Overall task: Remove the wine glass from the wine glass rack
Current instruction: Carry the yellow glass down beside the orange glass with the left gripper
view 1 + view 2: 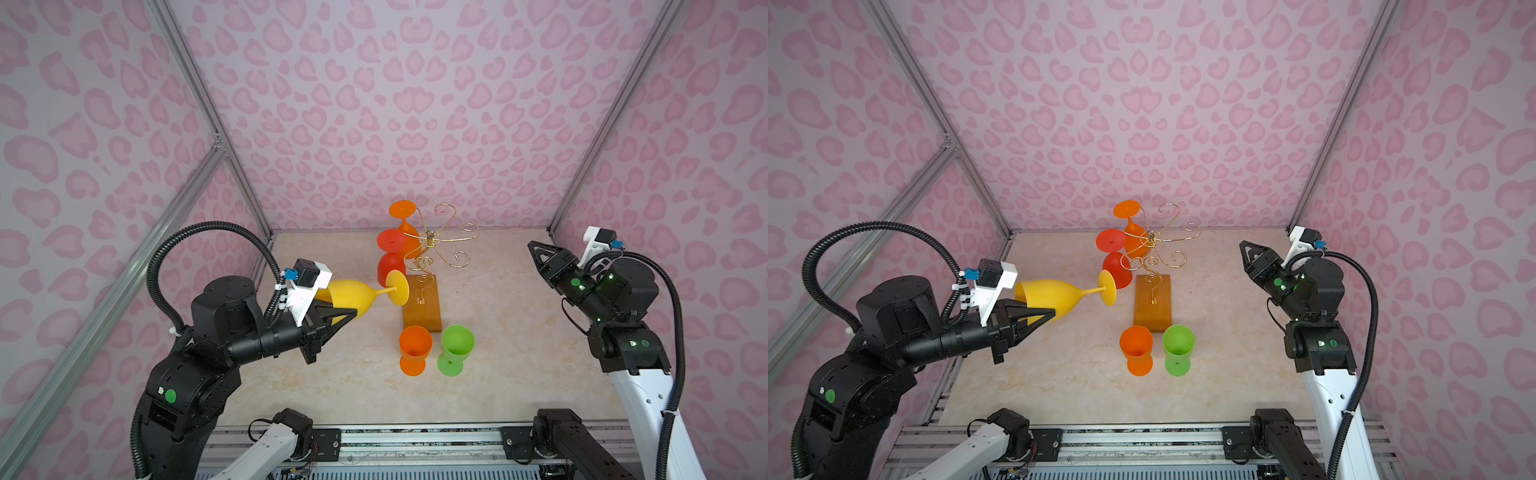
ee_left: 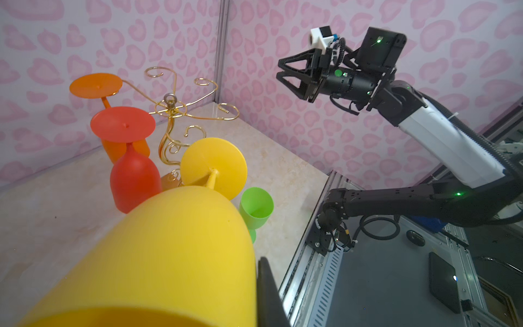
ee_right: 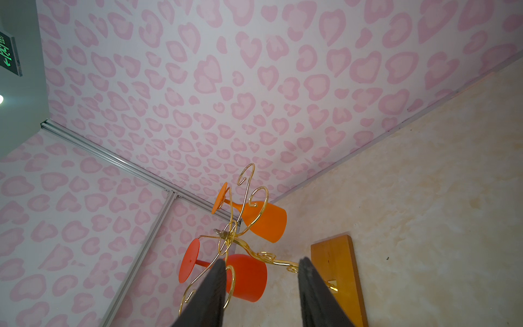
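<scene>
My left gripper (image 1: 347, 311) is shut on the bowl of a yellow wine glass (image 1: 353, 297), holding it on its side above the table. The glass's foot points at the wine glass rack (image 1: 436, 241) and hangs free just left of it. In the left wrist view the yellow bowl (image 2: 169, 249) fills the foreground, with one dark finger (image 2: 268, 291) against its side. The gold wire rack stands on a wooden base (image 1: 422, 307). My right gripper (image 1: 534, 253) is open and empty, raised at the right, well away from the rack (image 3: 240, 232).
A red glass (image 1: 390, 266) and an orange glass (image 1: 405, 226) hang upside down from the rack's left arms. An orange glass (image 1: 414, 345) and a green glass (image 1: 456, 345) stand upright just in front of the base. Pink patterned walls enclose the table.
</scene>
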Controlling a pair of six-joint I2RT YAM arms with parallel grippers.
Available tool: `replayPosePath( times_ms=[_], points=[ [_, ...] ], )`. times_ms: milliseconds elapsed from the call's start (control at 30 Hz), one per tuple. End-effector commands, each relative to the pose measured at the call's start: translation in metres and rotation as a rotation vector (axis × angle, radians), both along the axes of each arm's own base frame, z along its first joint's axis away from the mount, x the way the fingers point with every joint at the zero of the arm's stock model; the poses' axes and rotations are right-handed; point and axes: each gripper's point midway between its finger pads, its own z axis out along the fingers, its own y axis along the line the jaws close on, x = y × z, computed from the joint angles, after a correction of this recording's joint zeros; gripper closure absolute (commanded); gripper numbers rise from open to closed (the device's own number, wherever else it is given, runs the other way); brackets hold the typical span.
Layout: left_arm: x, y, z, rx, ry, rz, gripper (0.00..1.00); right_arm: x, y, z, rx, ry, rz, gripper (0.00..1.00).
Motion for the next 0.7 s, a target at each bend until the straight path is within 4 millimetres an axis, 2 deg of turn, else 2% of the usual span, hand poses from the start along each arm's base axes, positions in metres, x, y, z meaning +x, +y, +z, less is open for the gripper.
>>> replayPosePath(
  times_ms=[0, 167, 467, 667],
  points=[
    [-0.001, 0.007, -0.021, 0.06, 0.058, 0.033, 0.98, 0.002, 0.003, 0.005, 0.025, -0.027, 0.019, 0.59],
    [0.002, 0.01, -0.038, 0.1, 0.113, 0.056, 0.98, 0.005, 0.006, -0.003, 0.041, -0.014, 0.034, 0.6],
    [0.021, 0.029, -0.087, 0.254, 0.268, 0.197, 0.98, 0.015, 0.002, -0.011, 0.029, -0.004, 0.029, 0.6],
    [0.028, 0.03, -0.125, 0.337, 0.415, 0.212, 0.98, 0.021, 0.001, -0.019, 0.033, 0.009, 0.027, 0.6]
  ],
)
